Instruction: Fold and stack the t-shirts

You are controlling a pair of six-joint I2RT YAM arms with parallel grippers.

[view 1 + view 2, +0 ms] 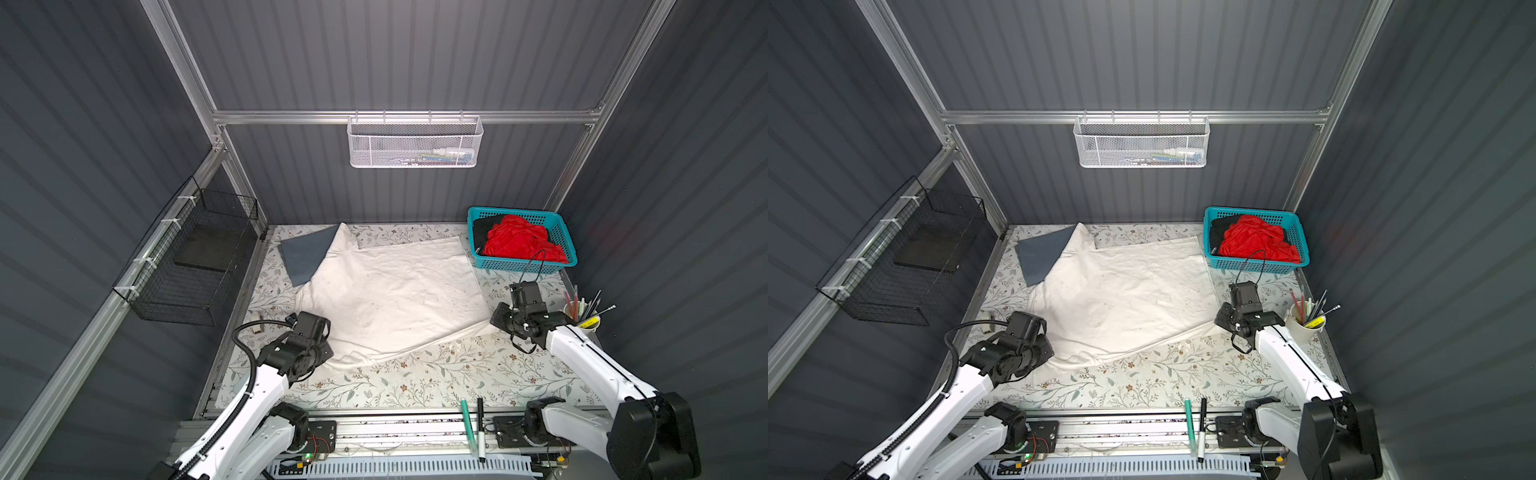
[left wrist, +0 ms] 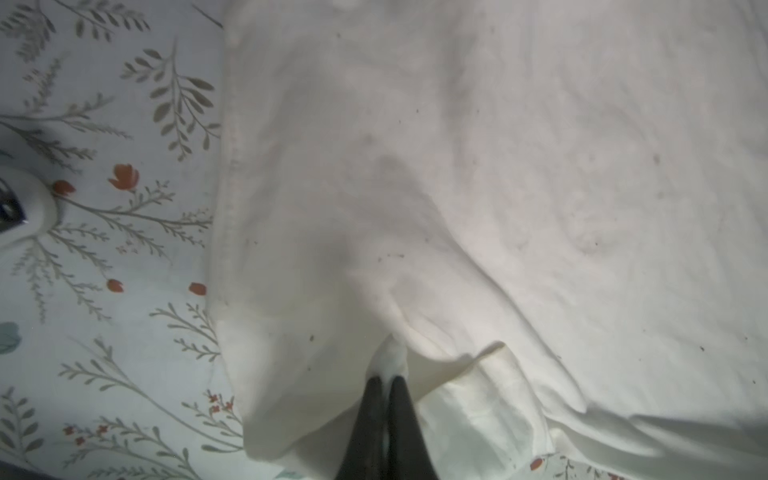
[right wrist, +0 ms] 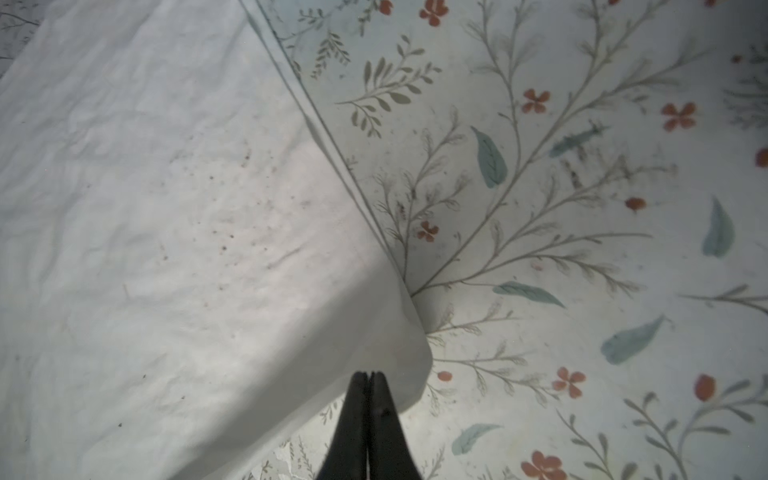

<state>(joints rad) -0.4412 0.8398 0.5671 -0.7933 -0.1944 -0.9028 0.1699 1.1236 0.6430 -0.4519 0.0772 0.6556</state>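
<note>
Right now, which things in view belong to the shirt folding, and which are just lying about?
Job: off-white shirt, pinched by left gripper and right gripper; grey shirt; red shirt and black shirt in teal basket.
Lying about: pen cup; two markers; white mesh basket; black wire basket.

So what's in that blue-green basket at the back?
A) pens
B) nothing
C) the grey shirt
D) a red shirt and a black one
D: the red shirt is heaped in the basket with a black shirt beside it, while the grey shirt lies outside it.
</note>
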